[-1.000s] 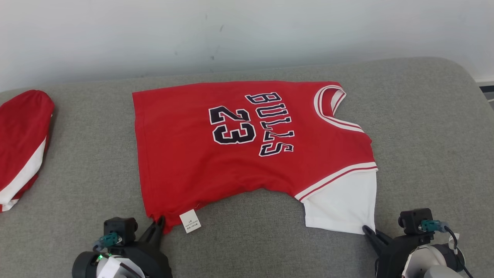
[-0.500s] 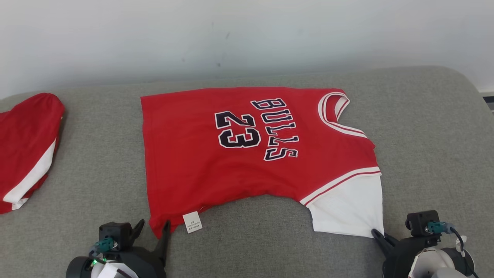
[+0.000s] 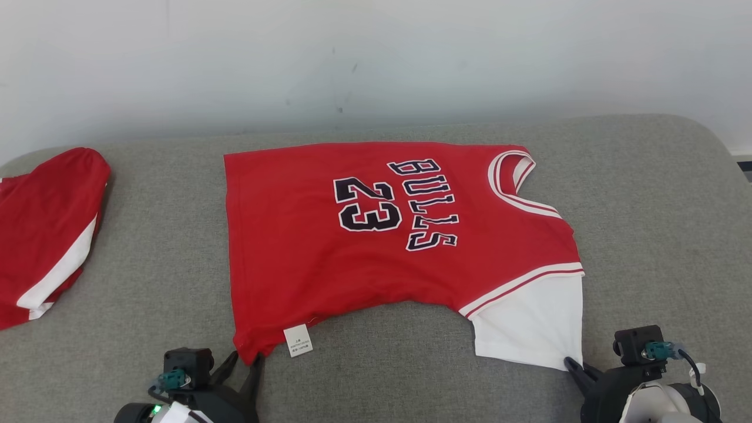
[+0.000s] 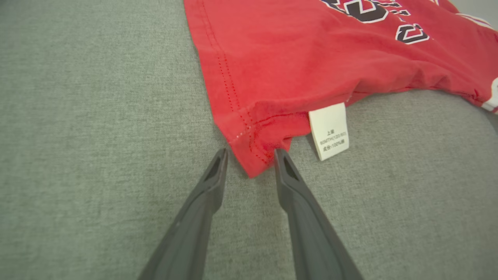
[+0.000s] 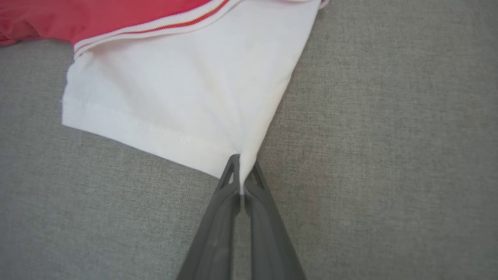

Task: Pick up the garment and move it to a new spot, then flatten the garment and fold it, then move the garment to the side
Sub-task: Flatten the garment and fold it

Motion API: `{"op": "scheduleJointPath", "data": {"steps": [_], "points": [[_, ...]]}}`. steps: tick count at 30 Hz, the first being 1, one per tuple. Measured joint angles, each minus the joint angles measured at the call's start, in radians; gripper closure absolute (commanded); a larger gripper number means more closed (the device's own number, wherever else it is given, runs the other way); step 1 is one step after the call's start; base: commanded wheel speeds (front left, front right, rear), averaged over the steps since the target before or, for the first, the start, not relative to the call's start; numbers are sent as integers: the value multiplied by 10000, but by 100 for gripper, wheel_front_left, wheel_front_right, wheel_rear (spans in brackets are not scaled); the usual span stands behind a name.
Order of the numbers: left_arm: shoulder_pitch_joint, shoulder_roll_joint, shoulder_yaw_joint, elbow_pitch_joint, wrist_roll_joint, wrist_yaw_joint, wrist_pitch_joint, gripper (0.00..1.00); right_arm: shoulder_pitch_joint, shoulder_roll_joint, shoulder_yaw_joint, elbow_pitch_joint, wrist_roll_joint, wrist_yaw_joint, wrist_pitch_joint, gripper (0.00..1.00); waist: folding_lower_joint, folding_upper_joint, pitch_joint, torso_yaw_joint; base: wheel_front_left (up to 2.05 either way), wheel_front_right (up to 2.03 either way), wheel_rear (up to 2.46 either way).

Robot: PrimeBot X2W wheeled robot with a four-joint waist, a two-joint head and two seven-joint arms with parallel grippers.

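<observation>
Low down, right end effector [image 5: 242, 166] pinches the garment [image 5: 186, 89].

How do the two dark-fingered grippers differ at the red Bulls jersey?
The left gripper stands open, fingers either side of the red hem corner; the right gripper is shut, pinching the white sleeve corner. Both meet the red basketball jersey at its near edge on the grey fabric cushion.

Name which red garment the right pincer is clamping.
The BULLS 23 jersey, its white sleeve corner in the right pincer; the other red garment lies apart, far left.
</observation>
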Motion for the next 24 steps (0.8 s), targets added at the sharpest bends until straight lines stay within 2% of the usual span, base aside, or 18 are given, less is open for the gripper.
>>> {"op": "scheduleJointPath", "data": {"steps": [2, 3, 4, 5, 6, 15, 24], "points": [[-2, -25, 4, 54, 6, 0, 69, 33, 1, -2, 6, -13, 0, -4, 25, 100, 0, 0, -5, -16, 0, 0, 0], [-2, -27, 0, 59, 6, 0, 144, 53, 1, -2, 12, -23, 0, -4, 27, 100, 0, 0, -7, -25, 0, 0, 0], [-2, -42, 31, 73, 4, 0, 146, 59, 1, -4, 13, -36, 0, -4, 29, 100, 0, 0, -7, -34, 0, 0, 0], [-4, -61, 65, 81, 4, 0, 146, 93, 1, -4, 15, -44, 0, -6, 31, 100, 0, 0, -6, -41, 0, 0, 0], [-11, -77, 69, 105, 19, 0, 150, 100, 2, -6, 17, -52, 0, -8, 33, 100, 0, 0, -5, -48, 0, 0, 0], [-26, -125, 328, 251, 42, 0, 236, 100, 36, -81, 0, -132, 0, -79, 107, 100, 0, 1, 6, -12, 0, 0, 0], [-18, 353, 660, -270, -56, -17, 228, 100, -109, -399, -244, -435, 249, 19, 341, 100, 0, 0, 58, 62, 0, 0, 0]]}}
